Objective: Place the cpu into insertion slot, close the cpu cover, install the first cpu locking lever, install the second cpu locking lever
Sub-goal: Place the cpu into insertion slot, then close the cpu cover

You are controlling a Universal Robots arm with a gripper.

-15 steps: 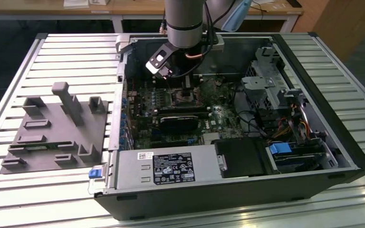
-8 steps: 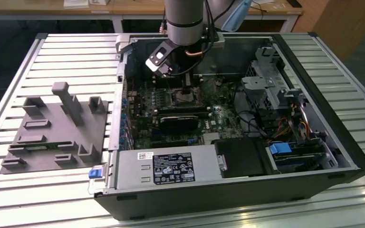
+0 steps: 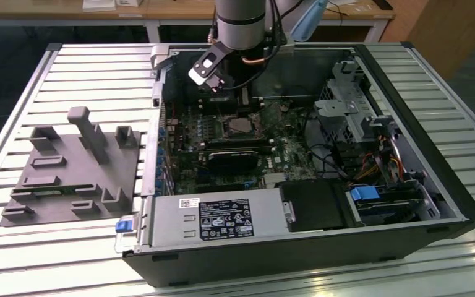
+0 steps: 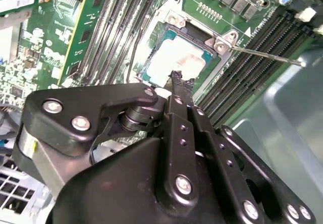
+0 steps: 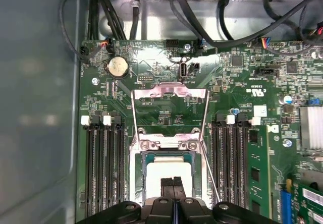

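Slatted metal table (image 3: 97, 68), open computer case (image 3: 303, 257) lying on it, and your arm (image 3: 239, 25) is reaching down inside, over the green board (image 5: 166, 115).

Look at your gripper (image 4: 181, 80): the two fingers are pressed together with nothing between them, tips right over the cpu (image 4: 174, 62). The chip lies flat inside the insertion slot (image 4: 222, 45), so from the tips it is straight below. You can see its pale top spreading out around them in both wrist views. Touching it or just clear of it? You can't tell from these angles.

Here's the relation that matters. The cpu cover (image 5: 169, 88) is flipped open, lying back over the board on the side of the slot away from the gripper body. It is hinged at that edge of the slot, and bare board shows through its cut-out middle. It sits across the slot from your fingertips, not under them.

One thin locking lever (image 4: 267, 56) pokes out from a slot corner, its long axis running across the black memory slots (image 4: 252, 77). By my reading it's unlatched.

I'd call the chip seated and the cover not yet closed.
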